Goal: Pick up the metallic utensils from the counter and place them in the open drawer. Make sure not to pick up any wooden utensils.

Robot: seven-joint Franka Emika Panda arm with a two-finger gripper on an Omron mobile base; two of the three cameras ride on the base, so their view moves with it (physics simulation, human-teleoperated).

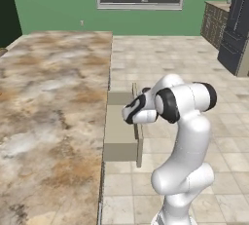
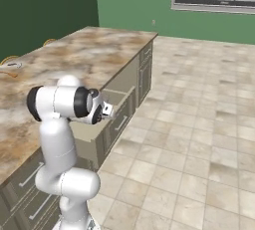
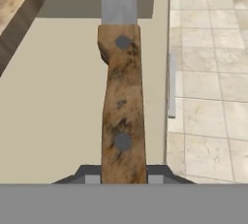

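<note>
The counter [image 1: 48, 102] lies to the left. Beside its edge, the open drawer [image 1: 119, 136] projects out. The gripper [image 3: 123, 178] is positioned above the drawer floor, jaws clamped on the brown handle of the knife [image 3: 121, 111], grey blade pointing away.

The open drawer [image 1: 119, 134] projects from the side of the counter [image 1: 53, 107], over the tiled floor [image 1: 165, 58]. The gripper [image 3: 123, 177] hangs above the drawer, with the knife [image 3: 122, 106] between its fingers, lengthwise over the drawer's interior.
</note>
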